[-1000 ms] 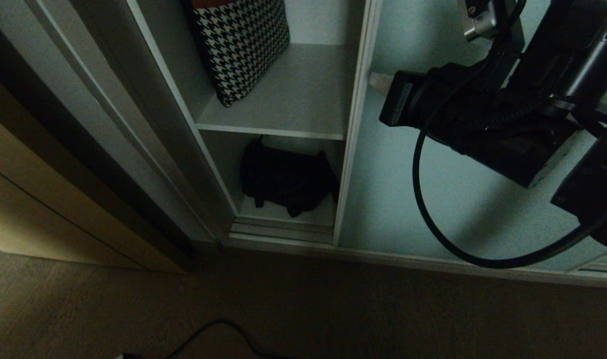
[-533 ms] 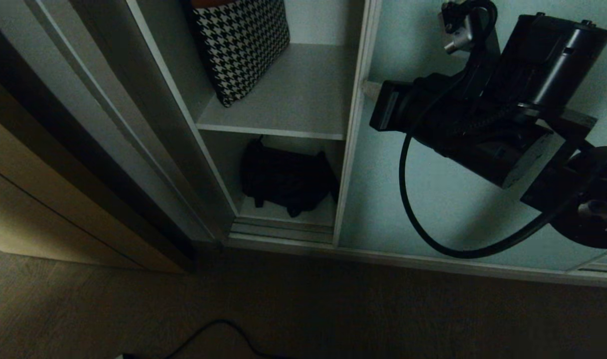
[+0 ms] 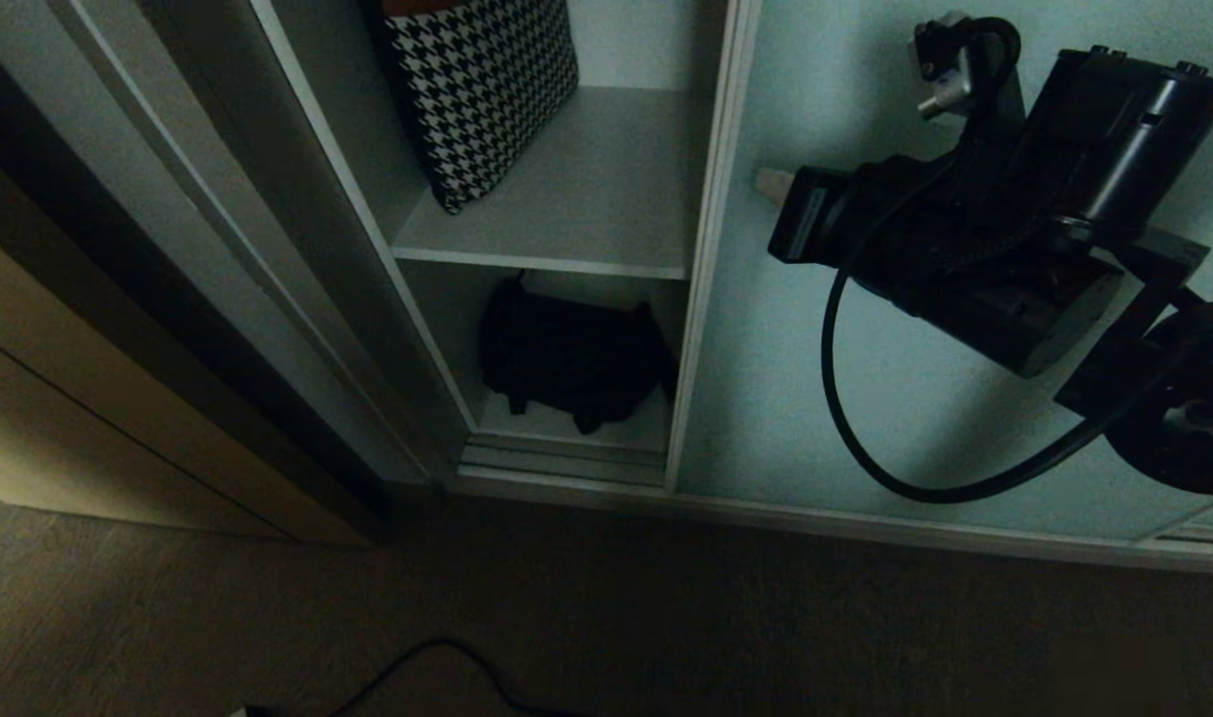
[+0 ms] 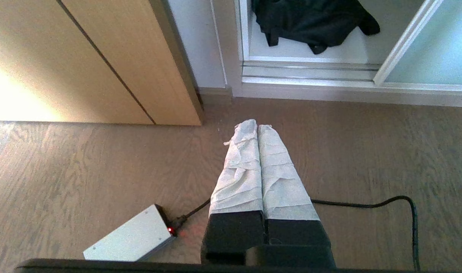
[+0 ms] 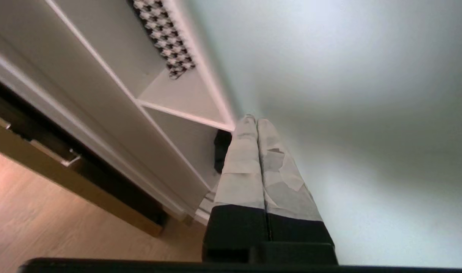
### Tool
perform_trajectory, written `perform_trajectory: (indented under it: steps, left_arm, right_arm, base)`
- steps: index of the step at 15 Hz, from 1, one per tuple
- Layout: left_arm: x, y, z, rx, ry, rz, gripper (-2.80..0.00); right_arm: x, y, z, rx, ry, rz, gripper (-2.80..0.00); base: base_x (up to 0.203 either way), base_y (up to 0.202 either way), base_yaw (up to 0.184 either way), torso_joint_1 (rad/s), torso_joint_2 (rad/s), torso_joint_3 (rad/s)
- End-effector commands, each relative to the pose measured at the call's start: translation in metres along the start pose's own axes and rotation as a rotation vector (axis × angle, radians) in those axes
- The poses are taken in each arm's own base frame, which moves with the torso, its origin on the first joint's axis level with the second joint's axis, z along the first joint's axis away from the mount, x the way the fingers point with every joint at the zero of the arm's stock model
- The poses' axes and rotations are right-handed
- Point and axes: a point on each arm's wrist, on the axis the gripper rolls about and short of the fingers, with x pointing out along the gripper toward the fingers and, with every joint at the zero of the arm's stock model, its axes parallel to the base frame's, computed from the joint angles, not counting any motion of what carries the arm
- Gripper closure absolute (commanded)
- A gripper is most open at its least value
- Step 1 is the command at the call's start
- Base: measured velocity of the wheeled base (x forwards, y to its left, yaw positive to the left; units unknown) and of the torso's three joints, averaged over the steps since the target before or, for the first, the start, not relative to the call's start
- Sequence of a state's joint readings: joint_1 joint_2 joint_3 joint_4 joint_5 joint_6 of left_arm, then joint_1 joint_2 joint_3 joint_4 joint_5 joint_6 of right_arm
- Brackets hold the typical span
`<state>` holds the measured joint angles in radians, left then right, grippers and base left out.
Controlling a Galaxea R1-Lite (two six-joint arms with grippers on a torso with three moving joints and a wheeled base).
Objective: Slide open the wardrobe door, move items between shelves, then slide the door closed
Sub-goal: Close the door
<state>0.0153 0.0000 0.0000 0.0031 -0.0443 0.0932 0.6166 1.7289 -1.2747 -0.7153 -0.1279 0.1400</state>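
The sliding wardrobe door, frosted pale blue-green glass, stands slid to the right, its silver frame edge beside the open bay. My right gripper is shut with nothing in it. Its wrapped tips rest at the glass close to that frame edge. A houndstooth cloth item leans on the upper of the shelves. A black fabric item lies on the bottom board below it. My left gripper is shut and empty, parked low over the floor in front of the wardrobe.
A beige wooden cabinet front stands left of the wardrobe. The ridged silver floor track runs along the bay's foot. A black cable and a small grey box with a red light lie on the wood floor.
My right arm has shifted along the glass: the tips went a little left, then back right and slightly lower. The door's frame edge and both items stay where they were.
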Motion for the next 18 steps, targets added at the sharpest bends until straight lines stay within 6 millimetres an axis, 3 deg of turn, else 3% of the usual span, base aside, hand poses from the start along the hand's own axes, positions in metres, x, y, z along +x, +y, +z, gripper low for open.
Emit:
perform_trajectory:
  steps: [1, 7, 14, 18]
  left_arm:
    - [0.000, 0.000, 0.000, 0.000, 0.001, 0.000, 0.00]
    - [0.000, 0.000, 0.000, 0.000, 0.001, 0.000, 0.00]
    - [0.000, 0.000, 0.000, 0.000, 0.001, 0.000, 0.00]
    - [0.000, 0.000, 0.000, 0.000, 0.001, 0.000, 0.00]
  right_arm:
    - [0.000, 0.000, 0.003, 0.002, -0.011, -0.001, 0.00]
    - [0.013, -0.001, -0.018, -0.003, 0.031, 0.002, 0.00]
    - [0.031, 0.000, -0.030, -0.003, 0.034, 0.002, 0.00]
    - [0.039, 0.012, -0.034, 0.003, 0.039, 0.033, 0.00]
  base:
    - [0.000, 0.000, 0.000, 0.000, 0.00, 0.000]
    - [0.000, 0.000, 0.000, 0.000, 0.00, 0.000]
    - [0.000, 0.000, 0.000, 0.000, 0.00, 0.000]
    - [0.000, 0.000, 0.000, 0.000, 0.00, 0.000]
